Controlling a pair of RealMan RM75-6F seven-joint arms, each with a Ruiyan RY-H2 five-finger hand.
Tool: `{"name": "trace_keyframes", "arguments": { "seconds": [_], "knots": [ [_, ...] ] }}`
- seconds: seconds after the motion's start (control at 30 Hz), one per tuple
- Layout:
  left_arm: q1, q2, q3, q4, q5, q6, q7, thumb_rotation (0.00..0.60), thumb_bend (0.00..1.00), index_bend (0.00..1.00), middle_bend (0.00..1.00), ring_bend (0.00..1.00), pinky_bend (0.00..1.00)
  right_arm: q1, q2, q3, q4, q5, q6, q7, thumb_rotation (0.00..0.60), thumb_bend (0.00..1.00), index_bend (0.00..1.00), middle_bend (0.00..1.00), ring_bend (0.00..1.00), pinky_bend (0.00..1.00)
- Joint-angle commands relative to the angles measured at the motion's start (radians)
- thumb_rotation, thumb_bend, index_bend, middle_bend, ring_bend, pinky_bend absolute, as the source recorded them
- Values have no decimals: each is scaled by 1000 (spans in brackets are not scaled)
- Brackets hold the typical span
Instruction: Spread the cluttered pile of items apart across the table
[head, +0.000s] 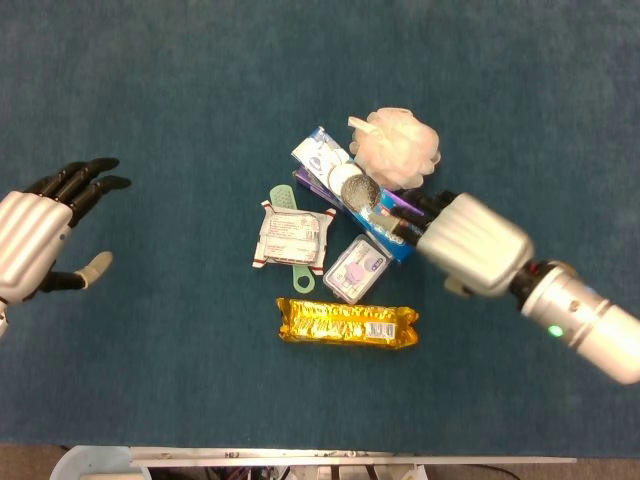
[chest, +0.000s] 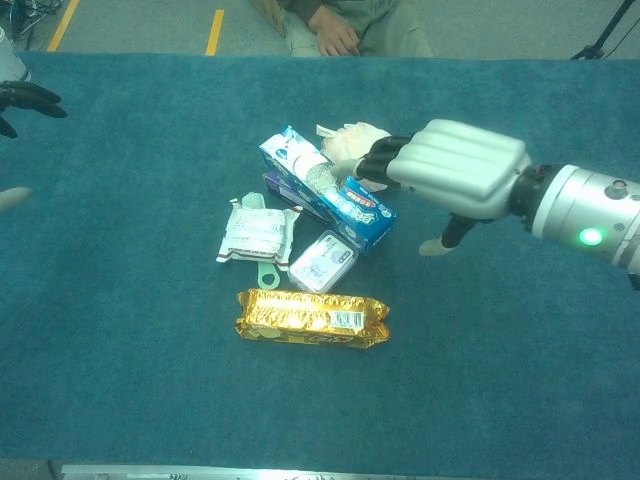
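The pile sits mid-table: a cream bath pouf (head: 397, 148) (chest: 352, 140), a blue biscuit box (head: 345, 190) (chest: 330, 190) with a round biscuit printed on it, a white packet (head: 292, 237) (chest: 256, 232) over a green handle (head: 283, 199), a small clear case (head: 356, 268) (chest: 323, 261) and a gold biscuit pack (head: 346, 322) (chest: 312, 317). My right hand (head: 462, 243) (chest: 450, 168) hovers at the pile's right side, fingers stretched over the box's right end and below the pouf, holding nothing. My left hand (head: 40, 235) (chest: 22, 97) is far left, open.
Teal carpet (head: 160, 90) covers the whole table. A seated person (chest: 345, 25) is beyond the far edge. The table's front edge (head: 350, 455) runs along the bottom.
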Motion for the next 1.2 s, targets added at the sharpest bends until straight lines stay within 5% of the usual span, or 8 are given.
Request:
{"name": "trace_keyframes", "arguments": {
  "seconds": [0.03,0.33,0.53,0.67,1.2],
  "knots": [
    [5,4,2,0,0,4,-3,600,319,155,99,112,258,19,-16,-29,-16,-21,-17,-21,600,0,57,218,156,363],
    [15,10,6,1,2,9,-7,600,319,155,99,112,258,35,56,-105,-39,-114,-64,107,600,1,84,271,183,374],
    [6,2,0,-3,0,-6,5,600,319,155,99,112,258,65,127,-154,-38,-148,-148,220,600,283,164,351,224,400],
    [1,-1,0,-11,3,-15,15,600,319,155,99,112,258,90,141,-177,-31,-149,-205,240,600,306,172,359,230,400],
    [25,12,5,-17,5,11,7,600,319,155,98,112,258,148,-23,-176,45,-46,-269,141,600,306,173,360,231,400]
  ]
}}
